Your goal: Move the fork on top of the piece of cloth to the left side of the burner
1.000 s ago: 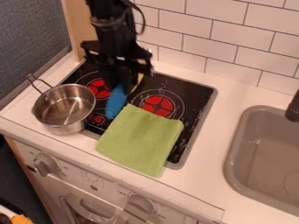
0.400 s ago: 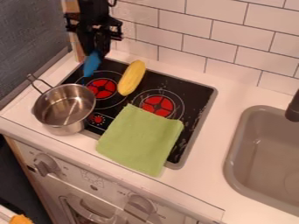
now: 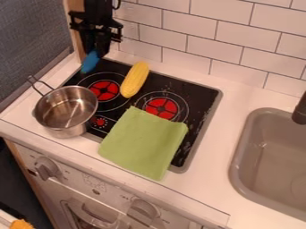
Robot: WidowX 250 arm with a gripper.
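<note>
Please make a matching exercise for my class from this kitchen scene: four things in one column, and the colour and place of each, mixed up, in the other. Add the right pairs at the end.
Column one
1. Cloth
2. Corn cob
3. Pot
4. Utensil

Column two
A. Silvery, at the left edge of the stove top
B. Blue, just below the gripper
C. Green, spread over the front edge of the stove top
D. Yellow, lying on the black surface between the wall and the cloth

Right pairs: 1-C, 2-D, 3-A, 4-B
</note>
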